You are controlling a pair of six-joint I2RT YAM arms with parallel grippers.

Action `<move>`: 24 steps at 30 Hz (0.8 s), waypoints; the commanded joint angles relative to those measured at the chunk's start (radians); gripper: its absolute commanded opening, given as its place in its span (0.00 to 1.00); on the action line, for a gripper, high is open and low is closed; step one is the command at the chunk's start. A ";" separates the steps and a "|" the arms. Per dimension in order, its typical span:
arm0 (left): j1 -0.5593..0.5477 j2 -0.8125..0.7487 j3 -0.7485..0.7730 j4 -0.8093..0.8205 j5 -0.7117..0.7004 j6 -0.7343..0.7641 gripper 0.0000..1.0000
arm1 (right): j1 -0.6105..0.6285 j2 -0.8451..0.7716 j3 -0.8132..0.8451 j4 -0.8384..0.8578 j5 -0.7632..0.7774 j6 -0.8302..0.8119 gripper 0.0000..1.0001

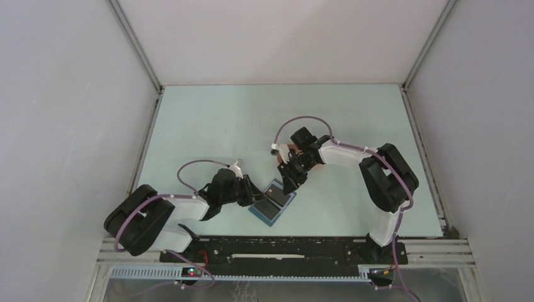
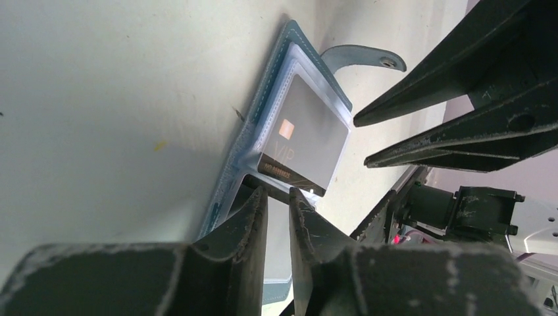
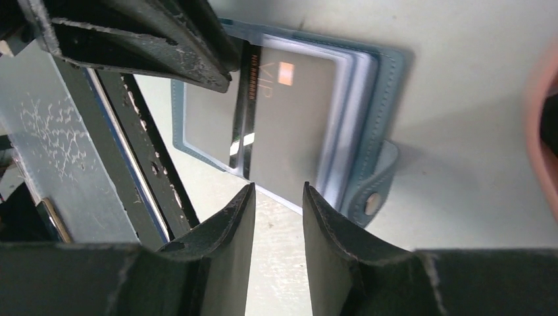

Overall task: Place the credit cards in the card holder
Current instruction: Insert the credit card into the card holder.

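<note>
The card holder (image 1: pixel 276 188), a blue folding wallet with a snap tab (image 2: pixel 363 56), lies open on the table between both arms. One dark credit card (image 2: pixel 309 141) marked VIP sits part way into a clear inner sleeve, its striped end sticking out. My left gripper (image 2: pixel 278 193) is at that protruding end with its jaws a narrow gap apart and nothing seen between them. From the other side, my right gripper (image 3: pixel 278 189) stands open and empty just short of the card (image 3: pixel 289 125). Another credit card lies in the wallet's other half.
The salmon-pink tray (image 3: pixel 543 125) shows at the right edge of the right wrist view, close to the wallet (image 3: pixel 389 72). Both grippers (image 1: pixel 255 200) (image 1: pixel 291 184) crowd the wallet near the table's front edge, by the black mounting rail (image 1: pixel 283 255).
</note>
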State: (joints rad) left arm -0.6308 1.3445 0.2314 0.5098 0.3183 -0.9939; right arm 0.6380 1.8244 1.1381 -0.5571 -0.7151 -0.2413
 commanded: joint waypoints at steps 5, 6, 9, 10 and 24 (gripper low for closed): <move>-0.002 0.077 0.069 0.039 0.014 0.026 0.21 | -0.022 0.058 0.055 0.004 0.019 0.044 0.42; -0.002 0.084 0.072 0.041 0.015 0.026 0.21 | -0.023 0.062 0.056 0.004 0.023 0.044 0.42; -0.003 0.100 0.081 0.047 0.014 0.029 0.21 | -0.027 0.071 0.059 0.000 0.047 0.044 0.44; -0.003 0.105 0.085 0.047 0.014 0.030 0.21 | -0.029 0.072 0.059 0.000 0.057 0.043 0.45; 0.002 0.162 0.137 0.047 0.020 0.064 0.21 | -0.059 0.043 0.058 -0.033 -0.131 0.074 0.33</move>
State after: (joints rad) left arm -0.6308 1.4937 0.3218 0.5552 0.3435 -0.9752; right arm 0.5930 1.8870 1.1702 -0.5774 -0.7414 -0.1982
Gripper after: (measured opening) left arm 0.208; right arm 0.355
